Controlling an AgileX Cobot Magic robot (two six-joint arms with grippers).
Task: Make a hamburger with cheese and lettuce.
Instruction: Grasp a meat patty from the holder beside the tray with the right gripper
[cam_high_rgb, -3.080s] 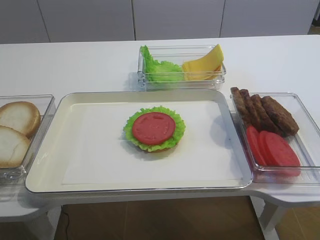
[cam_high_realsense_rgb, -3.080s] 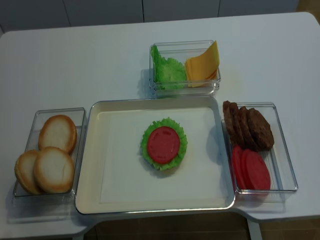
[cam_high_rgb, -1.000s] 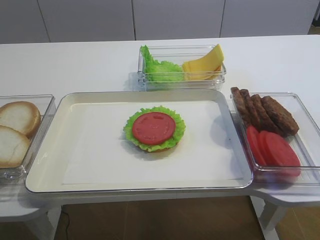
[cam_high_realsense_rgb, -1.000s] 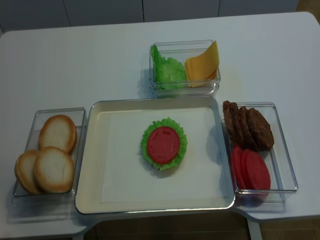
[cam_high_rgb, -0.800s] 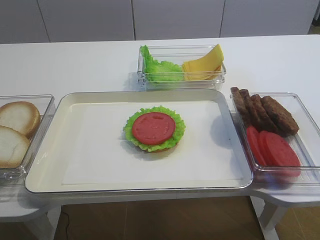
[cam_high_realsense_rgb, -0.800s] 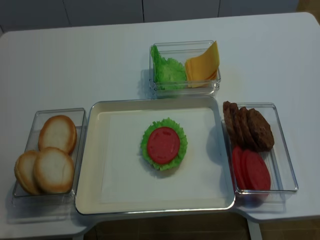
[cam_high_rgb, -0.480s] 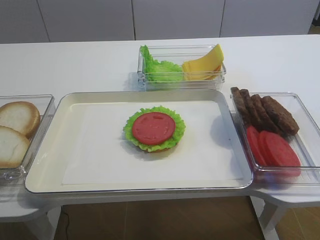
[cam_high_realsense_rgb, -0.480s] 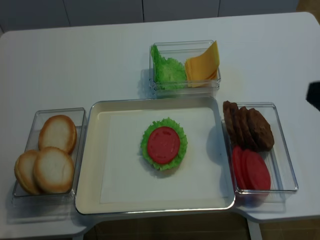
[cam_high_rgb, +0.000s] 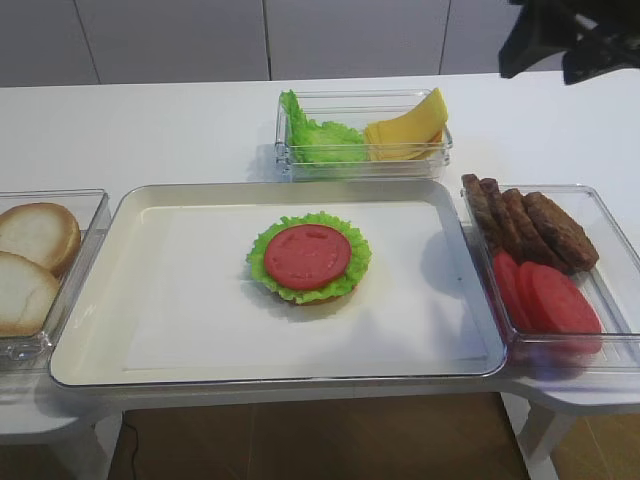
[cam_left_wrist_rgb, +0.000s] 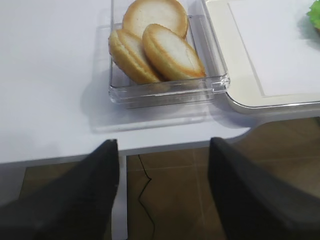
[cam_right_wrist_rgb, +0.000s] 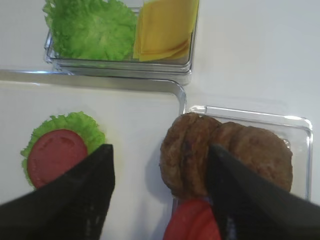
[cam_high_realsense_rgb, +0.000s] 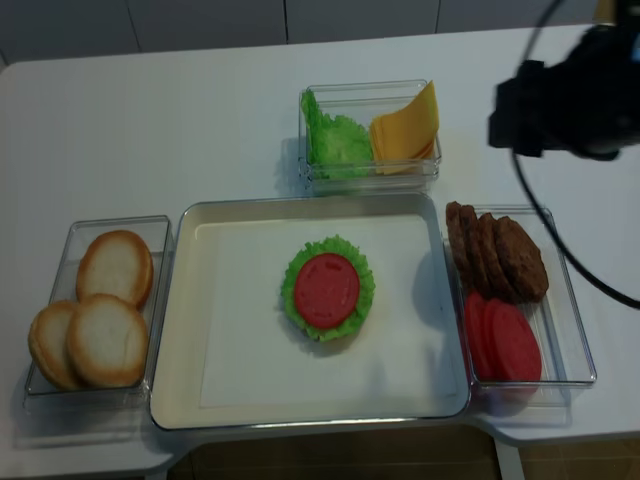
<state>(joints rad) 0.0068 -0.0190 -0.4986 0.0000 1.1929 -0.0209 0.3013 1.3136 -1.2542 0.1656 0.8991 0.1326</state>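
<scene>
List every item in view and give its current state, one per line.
hamburger: half built on the tray, bun, lettuce leaf and tomato on top, no cheese yet.
cheese: slices stacked in the back container.
lettuce: loose leaves beside the cheese.
patties: leaning in a row, right container.
tomato slices: overlapping, same container.
buns: three, left container.
right hand: open, above the patties.
left hand: open, empty.

Hidden and cut-off bits

The right gripper (cam_right_wrist_rgb: 160, 195) showed only as two dark blurry fingers (cam_right_wrist_rgb: 75, 200), their bases cut off by the bottom edge. The left gripper (cam_left_wrist_rgb: 162, 190) looked the same. The hamburger (cam_left_wrist_rgb: 314, 15) was only a green sliver at one edge. A tomato slice (cam_right_wrist_rgb: 192, 222) was partly cut off. The bun box (cam_high_rgb: 95, 215) ran off the left side.
</scene>
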